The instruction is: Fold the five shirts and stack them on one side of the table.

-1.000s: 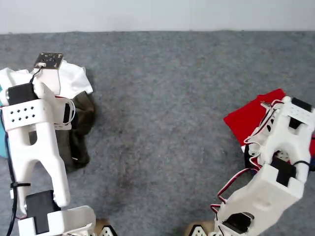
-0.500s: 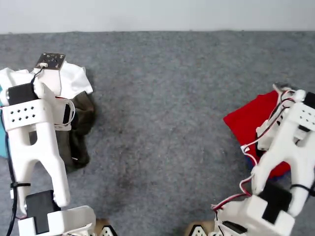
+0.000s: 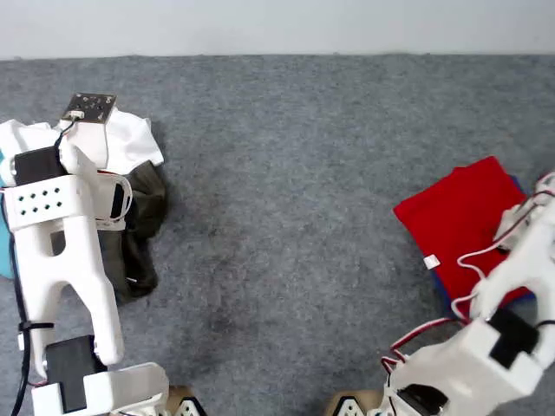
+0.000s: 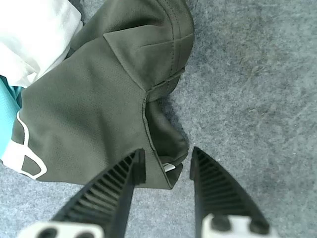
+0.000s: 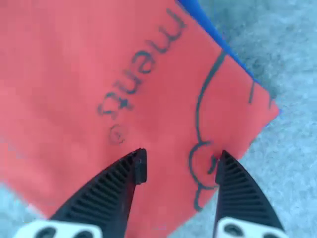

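On my screen the desk [image 3: 286, 173] is a speckled mid-grey. The red shirt [image 5: 89, 74] carries dark grey lettering and a thin looping line, and the blue shirt [image 5: 210, 30] is a bright strip along its edge. I also see a dark olive shirt [image 4: 89, 109], a plain white shirt [image 4: 34, 34] and a teal shirt [image 4: 6, 116]. Both arms are white with black motors. The left pincer [image 4: 168, 151] and right pincer [image 5: 182, 152] have black ribbed fingers.
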Motion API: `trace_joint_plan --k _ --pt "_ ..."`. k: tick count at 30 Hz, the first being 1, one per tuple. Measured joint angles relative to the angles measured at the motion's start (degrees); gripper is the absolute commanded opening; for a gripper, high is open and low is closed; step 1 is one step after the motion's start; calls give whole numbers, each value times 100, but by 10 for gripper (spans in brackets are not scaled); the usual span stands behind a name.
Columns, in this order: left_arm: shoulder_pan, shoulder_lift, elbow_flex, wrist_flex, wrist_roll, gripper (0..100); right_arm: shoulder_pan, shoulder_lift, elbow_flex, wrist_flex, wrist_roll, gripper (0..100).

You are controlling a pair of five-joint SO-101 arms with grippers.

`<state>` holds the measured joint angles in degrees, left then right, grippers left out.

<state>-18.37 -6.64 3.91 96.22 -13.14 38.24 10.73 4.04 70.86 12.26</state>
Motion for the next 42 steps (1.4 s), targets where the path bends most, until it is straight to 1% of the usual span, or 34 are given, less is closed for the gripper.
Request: trace_joint_plan --k 6,10,14,19,23,24,27,31,34,39,42 --pt "0 0 0 0 0 156 18 536 0 -457 -79 231" --pt "0 0 0 0 0 156 18 545 -9 -396 -105 231" --pt "0 0 0 0 0 156 18 220 -290 431 -105 231" --pt "0 0 0 0 0 158 18 -897 -958 1591 -105 232" --pt "0 0 0 0 0 158 18 -1732 -1108 2224 -88 232" --pt "0 35 0 0 0 158 18 -1881 -1108 2356 35 232" --pt "0 466 0 0 18 156 -70 -2224 -1064 2725 457 232" --pt "0 1292 -35 0 290 156 -193 -2435 -536 2884 659 232" --pt "-176 1618 -615 132 536 156 -202 -2444 9 2857 721 231" --pt "-932 1670 -2189 281 1011 158 -220 -2444 677 2585 721 231" --pt "-1336 1670 -2611 308 1108 159 -220 -2453 695 2514 721 231"
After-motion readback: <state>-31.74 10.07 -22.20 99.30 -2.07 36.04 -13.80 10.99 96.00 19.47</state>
